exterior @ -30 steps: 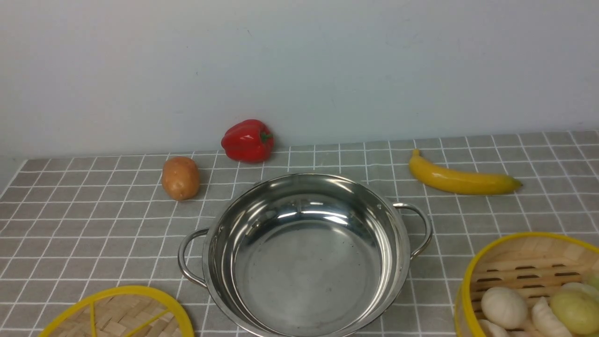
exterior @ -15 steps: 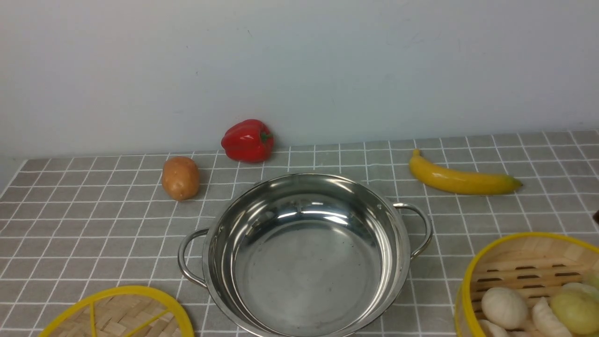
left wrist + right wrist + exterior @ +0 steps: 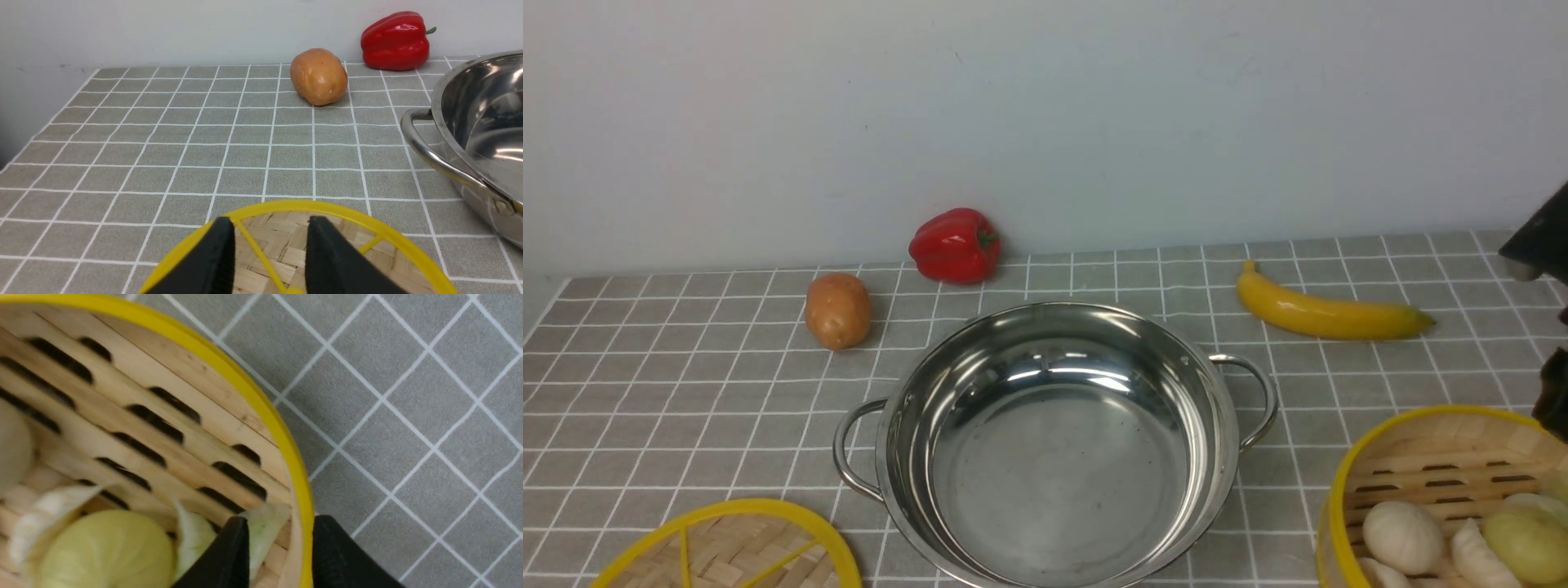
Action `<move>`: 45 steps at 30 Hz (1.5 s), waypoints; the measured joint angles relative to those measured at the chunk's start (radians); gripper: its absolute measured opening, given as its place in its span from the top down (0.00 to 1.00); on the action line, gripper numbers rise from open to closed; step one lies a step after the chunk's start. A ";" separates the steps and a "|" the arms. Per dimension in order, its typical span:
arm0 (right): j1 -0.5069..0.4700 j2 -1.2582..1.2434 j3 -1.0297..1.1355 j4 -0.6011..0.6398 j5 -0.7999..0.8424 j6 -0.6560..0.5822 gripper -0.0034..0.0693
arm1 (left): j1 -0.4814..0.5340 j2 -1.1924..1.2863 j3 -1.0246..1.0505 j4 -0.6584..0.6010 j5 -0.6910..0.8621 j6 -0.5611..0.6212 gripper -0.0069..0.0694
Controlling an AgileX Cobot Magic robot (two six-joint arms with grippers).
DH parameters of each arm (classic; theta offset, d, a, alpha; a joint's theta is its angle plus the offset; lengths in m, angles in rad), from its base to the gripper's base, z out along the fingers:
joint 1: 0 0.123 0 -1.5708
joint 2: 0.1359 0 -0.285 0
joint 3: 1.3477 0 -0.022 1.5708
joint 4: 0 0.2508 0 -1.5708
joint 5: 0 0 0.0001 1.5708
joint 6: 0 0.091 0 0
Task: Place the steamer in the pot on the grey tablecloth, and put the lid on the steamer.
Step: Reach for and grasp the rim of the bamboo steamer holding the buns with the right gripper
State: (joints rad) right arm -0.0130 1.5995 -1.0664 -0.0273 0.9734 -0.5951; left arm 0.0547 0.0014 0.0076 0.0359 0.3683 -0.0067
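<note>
Bamboo steamer (image 3: 1462,433), pale buns (image 3: 1403,535) inside, sits on the grey tablecloth (image 3: 686,392) right of the pot (image 3: 1054,441). My right gripper (image 3: 281,522) hovers above its rim, parted, gripping nothing; left gripper (image 3: 269,220) hangs parted over the lid (image 3: 727,547).

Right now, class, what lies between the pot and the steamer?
Only bare grey tablecloth; the right handle of the pot juts toward the steamer. The front view shows it.

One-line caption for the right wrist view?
Right gripper open, black fingers hovering over the wall of the yellow-rimmed bamboo steamer above the grey grid-lined tablecloth.
</note>
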 joint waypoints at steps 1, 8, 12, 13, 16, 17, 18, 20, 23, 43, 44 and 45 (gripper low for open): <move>0.000 0.013 0.000 -0.015 -0.009 0.000 0.62 | 0.000 0.000 0.000 0.000 0.000 0.000 0.59; 0.000 0.076 0.000 -0.057 -0.085 -0.013 0.62 | 0.000 0.000 0.000 0.000 0.000 0.000 0.59; 0.000 0.084 0.000 -0.058 -0.109 -0.031 0.62 | 0.000 0.000 0.000 0.000 0.000 0.000 0.59; 0.000 0.085 0.000 -0.058 -0.111 -0.040 0.62 | 0.000 0.000 0.000 0.000 0.000 0.000 0.59; 0.000 0.086 0.000 -0.054 -0.111 -0.069 0.62 | 0.000 0.000 0.000 0.000 0.000 0.000 0.59; 0.000 0.086 0.000 -0.053 -0.110 -0.084 0.62 | 0.000 0.000 0.000 0.000 0.000 0.000 0.59; 0.000 0.086 0.000 -0.048 -0.108 -0.120 0.62 | 0.000 0.000 0.000 0.000 0.000 0.000 0.59; 0.000 0.087 0.000 -0.044 -0.102 -0.159 0.62 | 0.000 0.000 0.000 0.000 0.000 0.000 0.59; 0.000 0.093 0.000 -0.041 -0.093 -0.199 0.62 | 0.000 0.000 0.000 0.000 0.000 0.000 0.59; 0.000 0.096 -0.003 0.022 0.002 -0.093 0.62 | 0.000 0.000 0.000 0.000 0.000 0.000 0.59; 0.000 0.096 -0.003 0.005 0.002 -0.057 0.62 | 0.000 0.000 0.000 0.000 0.000 0.000 0.59; 0.000 0.096 -0.003 -0.013 0.004 -0.008 0.62 | 0.000 0.000 0.000 0.000 0.000 0.000 0.59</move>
State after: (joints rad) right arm -0.0130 1.6958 -1.0699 -0.0403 0.9778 -0.6028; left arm 0.0547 0.0014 0.0076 0.0359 0.3683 -0.0067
